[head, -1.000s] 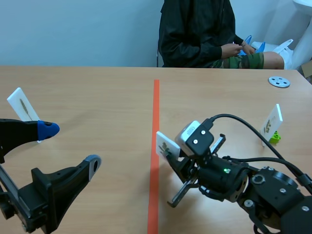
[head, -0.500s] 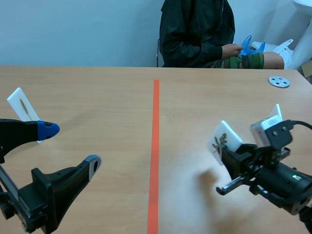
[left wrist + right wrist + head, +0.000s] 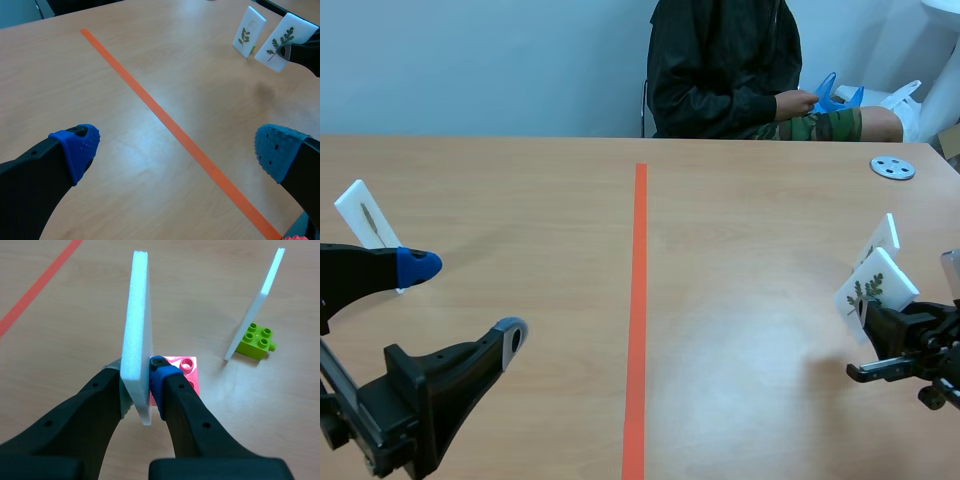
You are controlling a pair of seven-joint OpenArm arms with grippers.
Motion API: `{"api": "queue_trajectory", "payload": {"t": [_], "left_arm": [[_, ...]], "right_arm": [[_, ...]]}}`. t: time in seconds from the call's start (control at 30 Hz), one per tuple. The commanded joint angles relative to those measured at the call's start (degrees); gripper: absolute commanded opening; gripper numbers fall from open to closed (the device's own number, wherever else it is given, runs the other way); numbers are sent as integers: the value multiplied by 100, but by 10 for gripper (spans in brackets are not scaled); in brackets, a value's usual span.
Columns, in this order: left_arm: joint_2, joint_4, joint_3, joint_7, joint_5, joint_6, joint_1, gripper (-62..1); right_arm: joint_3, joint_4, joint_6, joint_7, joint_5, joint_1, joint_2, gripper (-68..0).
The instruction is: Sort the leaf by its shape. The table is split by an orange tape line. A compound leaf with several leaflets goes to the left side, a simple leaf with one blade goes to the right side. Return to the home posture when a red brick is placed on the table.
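Note:
My right gripper [image 3: 137, 385] is shut on a white card [image 3: 137, 335] seen edge-on, with a pink brick [image 3: 182, 375] at the card's base. In the scene view this card [image 3: 876, 290] shows a sprig of several small leaflets and is held at the far right by the right gripper [image 3: 868, 322]. Just behind it a second white leaf card [image 3: 880, 243] stands on a green brick [image 3: 256, 341]. A third card [image 3: 365, 215] with a slender leaf stands at the far left. Near it, the left gripper [image 3: 465, 298] hangs open and holds nothing.
The orange tape line [image 3: 638, 300] runs down the middle of the table. A grey disc [image 3: 892, 167] lies at the back right. A person sits across the table with a blue object in hand [image 3: 825, 95]. Both right-side cards [image 3: 249, 31] [image 3: 286, 36] show in the left wrist view.
The right arm has carried its card from beside the tape line to the far right, next to the card on the green brick. The left arm has kept still.

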Motion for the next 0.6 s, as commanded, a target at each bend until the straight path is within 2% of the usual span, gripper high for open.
{"api": "queue_trajectory", "payload": {"t": [0.0, 0.1, 0.27, 0.57], "left_arm": [[13, 35, -26, -81, -68, -26, -33, 14], [13, 35, -26, -79, -70, -26, -33, 14], [13, 35, -26, -79, -68, -26, -33, 14], [13, 35, -26, -79, -68, -26, -33, 14]], "right_arm": [[-28, 101, -140, -63, 52, 179, 92, -655], [-28, 22, -426, -162, 50, 378, 96, -655], [-35, -192, -442, -435, 50, 848, 160, -655], [-35, -935, -442, -444, 52, 1399, 157, -656]]}}
